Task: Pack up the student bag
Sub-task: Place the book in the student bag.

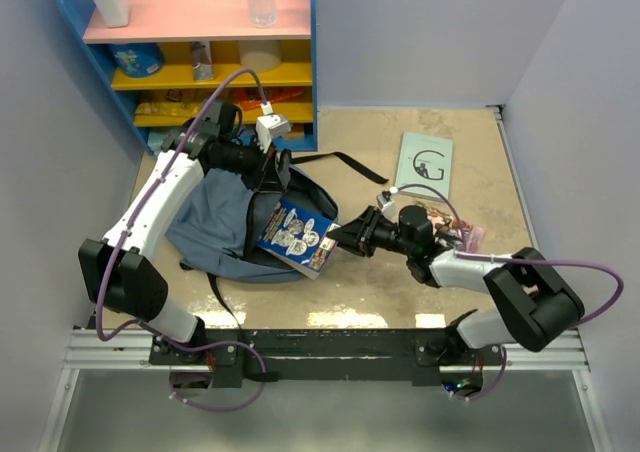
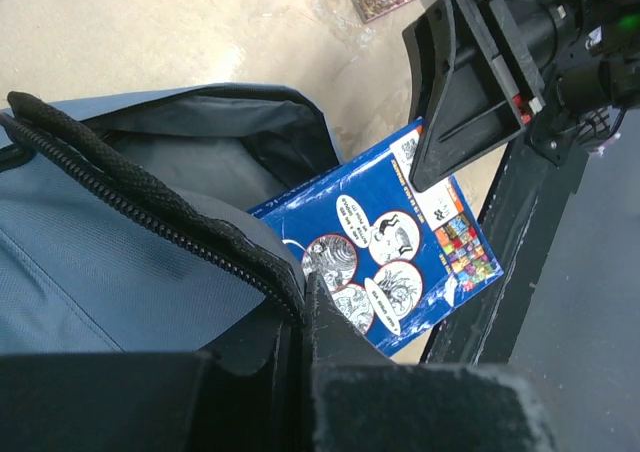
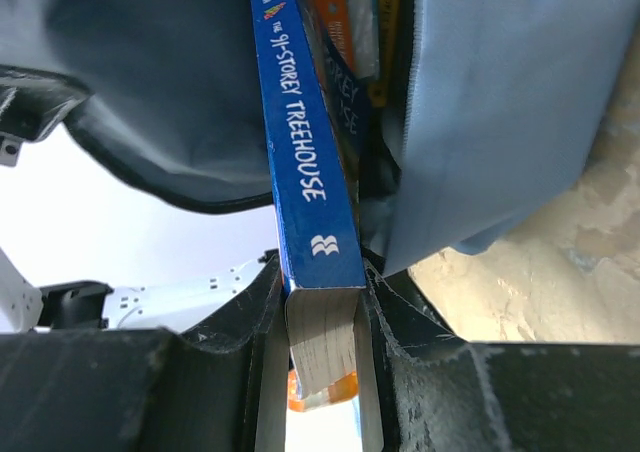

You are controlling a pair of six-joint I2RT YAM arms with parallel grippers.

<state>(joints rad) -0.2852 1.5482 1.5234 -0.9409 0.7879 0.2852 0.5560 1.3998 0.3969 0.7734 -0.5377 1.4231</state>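
The slate-blue student bag (image 1: 215,227) lies on the table with its mouth facing right. My left gripper (image 1: 268,172) is shut on the bag's upper zipper edge (image 2: 150,212) and holds the mouth open. My right gripper (image 1: 345,237) is shut on a blue paperback book (image 1: 297,236), spine reading "Storey Treehouse" (image 3: 300,162). The book is partly inside the bag's opening, its near half sticking out. In the left wrist view the book's back cover (image 2: 390,262) lies in the opening below the right gripper (image 2: 470,92). Other book spines (image 3: 350,42) show deeper in the bag.
A pale green book (image 1: 424,162) and a shiny snack packet (image 1: 455,227) lie on the table at the right. A blue shelf unit (image 1: 200,52) with bottles and packets stands at the back left. A black strap (image 1: 340,162) trails from the bag.
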